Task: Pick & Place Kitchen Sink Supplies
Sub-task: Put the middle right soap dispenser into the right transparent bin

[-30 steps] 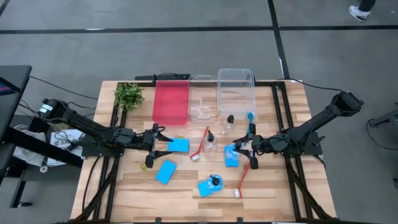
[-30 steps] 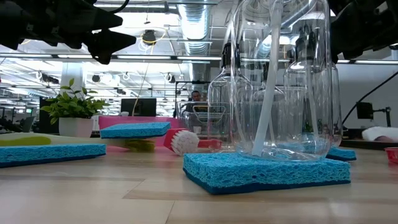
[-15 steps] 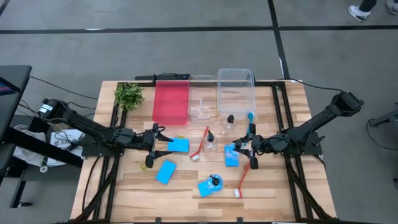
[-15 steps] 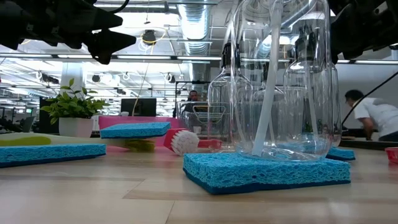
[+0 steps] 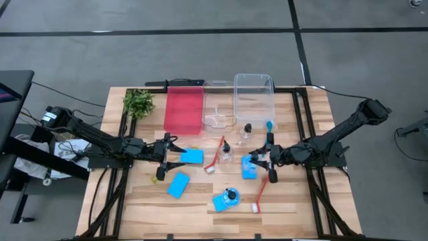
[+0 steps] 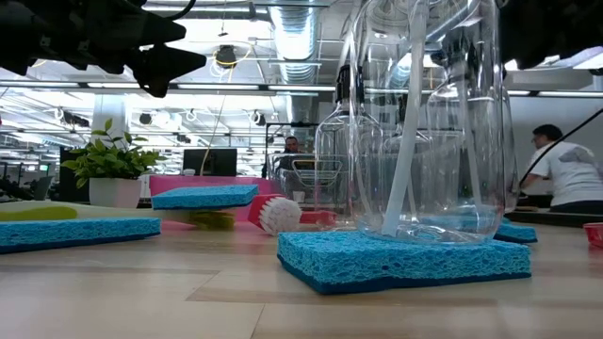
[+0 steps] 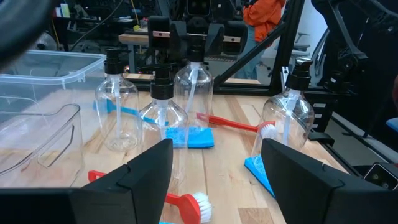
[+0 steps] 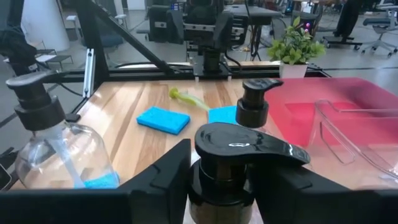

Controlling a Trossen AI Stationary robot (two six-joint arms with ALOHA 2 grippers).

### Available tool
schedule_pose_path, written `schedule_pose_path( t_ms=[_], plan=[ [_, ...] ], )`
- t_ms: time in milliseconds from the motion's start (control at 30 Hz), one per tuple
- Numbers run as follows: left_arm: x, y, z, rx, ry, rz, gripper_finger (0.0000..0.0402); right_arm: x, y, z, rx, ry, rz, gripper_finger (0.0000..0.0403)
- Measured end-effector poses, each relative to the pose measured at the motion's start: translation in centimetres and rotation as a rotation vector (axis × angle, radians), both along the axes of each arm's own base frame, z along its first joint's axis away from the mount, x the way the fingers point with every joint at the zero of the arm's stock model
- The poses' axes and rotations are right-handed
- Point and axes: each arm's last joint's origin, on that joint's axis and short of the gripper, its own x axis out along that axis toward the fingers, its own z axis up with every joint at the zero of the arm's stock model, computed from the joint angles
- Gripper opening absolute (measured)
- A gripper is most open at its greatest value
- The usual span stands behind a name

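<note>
— Checking the left gripper [image 5: 168,151] first: sitting where?
— Hovering left of centre in the high view, over the wooden table [image 5: 294,201], jaws standing wide with nothing between them. Pointing toward the near sponge [image 5: 192,156], just beside it but not touching.
— And the right gripper [image 5: 259,161]?
— Sitting right of centre, reaching in from the right edge. Straddling the black pump neck of the held-at bottle [image 8: 247,150], filling the middle of the right wrist view. Looking narrow, yet pinching or merely flanking: impossible to tell.
— Resting on what, that bottle?
— Standing upright on the right sponge [image 5: 249,170].
— Lying where, the other supplies?
— Spreading across the middle and lower part of the high view: the lower-left sponge [image 5: 178,185] lying alone, the bottom sponge [image 5: 221,203] carrying the bottom bottle [image 5: 231,195]. The centre red brush [image 5: 215,157] slanting at centre, the lower red brush [image 5: 261,194] slanting below the right gripper, the blue brush [image 5: 269,127] lying above it, the yellow-green brush [image 5: 160,173] lying below the left gripper.
— Anything toward the top?
— Sitting side by side near the upper edge: the red tray [image 5: 183,110] and the clear tray [image 5: 253,90], with the potted plant standing to their left.
</note>
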Motion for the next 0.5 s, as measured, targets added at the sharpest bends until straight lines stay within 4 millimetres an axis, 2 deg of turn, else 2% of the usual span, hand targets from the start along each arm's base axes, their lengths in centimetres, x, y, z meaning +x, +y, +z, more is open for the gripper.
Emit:
schedule_pose_path(
  t_ms=[167,500],
  plan=[
    [0.0,0.0,0.0,0.000,0.000,0.000,0.0248,0.2,0.1,1.0,-0.001,-0.017,0.001,0.0154],
    [0.0,0.0,0.0,0.000,0.000,0.000,0.0248,0.7,0.4,3.7,-0.038,0.025,0.002,0.0125]
  ],
)
